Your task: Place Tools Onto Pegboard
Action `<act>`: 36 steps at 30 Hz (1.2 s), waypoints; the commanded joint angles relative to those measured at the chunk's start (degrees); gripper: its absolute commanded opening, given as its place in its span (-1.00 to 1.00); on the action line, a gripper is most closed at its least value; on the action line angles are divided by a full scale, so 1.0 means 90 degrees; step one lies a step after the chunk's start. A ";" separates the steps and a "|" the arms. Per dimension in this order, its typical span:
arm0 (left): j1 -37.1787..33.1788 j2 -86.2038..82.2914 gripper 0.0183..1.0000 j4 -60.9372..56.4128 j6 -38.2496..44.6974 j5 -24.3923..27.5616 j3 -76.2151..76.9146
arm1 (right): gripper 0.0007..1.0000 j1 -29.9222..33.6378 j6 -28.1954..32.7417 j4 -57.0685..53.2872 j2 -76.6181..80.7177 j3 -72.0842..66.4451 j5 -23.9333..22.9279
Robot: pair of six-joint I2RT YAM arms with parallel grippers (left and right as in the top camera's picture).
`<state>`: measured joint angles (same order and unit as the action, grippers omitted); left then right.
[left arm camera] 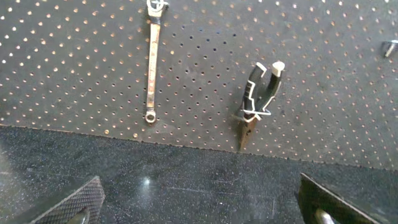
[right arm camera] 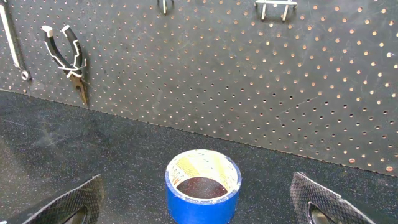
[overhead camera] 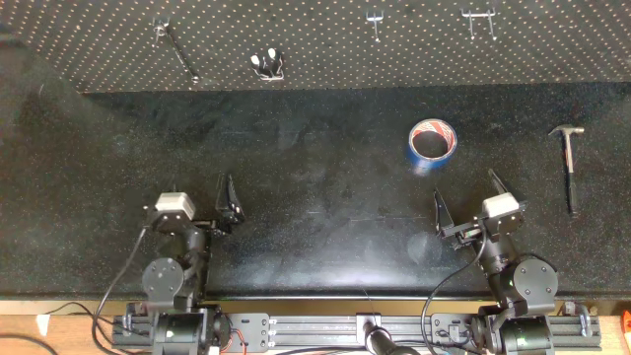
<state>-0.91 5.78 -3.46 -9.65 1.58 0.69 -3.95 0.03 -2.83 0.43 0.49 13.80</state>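
A silver wrench (overhead camera: 175, 47) and black-handled pliers (overhead camera: 268, 65) hang on the pegboard (overhead camera: 325, 54) at the back left. On the black table stands a blue tape roll (overhead camera: 432, 145), with a hammer (overhead camera: 569, 168) lying at the far right. My left gripper (left arm camera: 199, 211) sits open near the table's front left, facing the wrench (left arm camera: 151, 62) and pliers (left arm camera: 256, 99) from well back. At the front right my right gripper (right arm camera: 199, 208) is open too, and the tape roll (right arm camera: 203, 186) stands just ahead of its fingers. Neither gripper holds anything.
Two bare metal hooks (overhead camera: 374, 22) (overhead camera: 479, 20) stick out of the pegboard's right half. The table's black surface (overhead camera: 325, 187) lies between the arms and the board. Cables and the arm bases run along the front edge.
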 commanded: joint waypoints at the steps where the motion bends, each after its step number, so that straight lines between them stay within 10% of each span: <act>1: 0.0102 -0.0624 1.00 0.0823 0.1039 0.0000 -0.0041 | 0.95 -0.0041 -0.0097 -0.0015 -0.0041 -0.0029 0.0019; 20: 0.0396 -0.0607 0.99 0.0908 0.1175 -0.0100 -0.0041 | 0.95 -0.0075 -0.0576 0.0029 0.0104 0.0058 -0.0126; 30: 0.0396 -0.0607 0.99 0.0908 0.1175 -0.0100 -0.0041 | 0.95 -0.0554 -0.1384 -0.1472 0.7771 0.5032 -0.0430; 36: 0.0396 -0.0607 0.99 0.0908 0.1175 -0.0100 -0.0041 | 0.95 -0.1362 -0.1379 -0.2747 1.0375 0.6924 -0.1496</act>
<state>2.37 0.73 4.29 0.21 1.30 0.47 -15.29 -11.77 -25.08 91.57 59.05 4.49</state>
